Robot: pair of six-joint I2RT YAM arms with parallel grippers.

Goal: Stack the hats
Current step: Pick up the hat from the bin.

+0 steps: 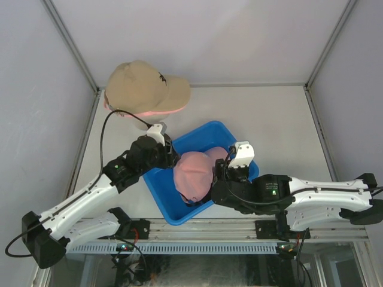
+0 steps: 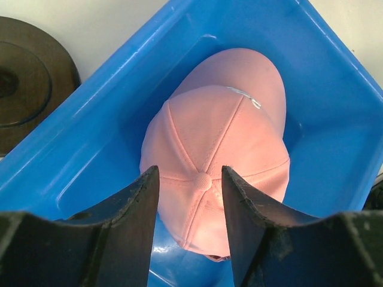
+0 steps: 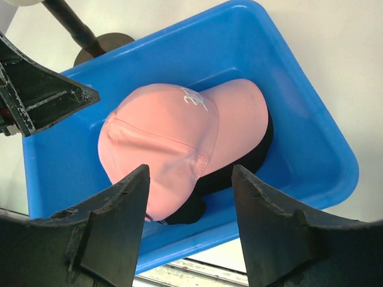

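A pink cap [image 1: 192, 174] lies crown up in the blue bin [image 1: 206, 134], on top of a black cap [image 3: 242, 164] whose edge shows beneath it. It also shows in the left wrist view [image 2: 215, 143] and the right wrist view [image 3: 173, 134]. A tan cap [image 1: 146, 86] sits raised at the back left, with a pinkish edge under it. My left gripper [image 1: 170, 156] [image 2: 190, 179] is open and empty, just above the pink cap's crown. My right gripper [image 1: 222, 172] [image 3: 190, 176] is open and empty above the cap's right side.
The bin [image 2: 78, 119] stands at an angle near the table's front edge. A dark round base [image 2: 27, 78] of a stand lies left of it; its pole [image 3: 72, 24] shows in the right wrist view. Grey walls close in the back and sides.
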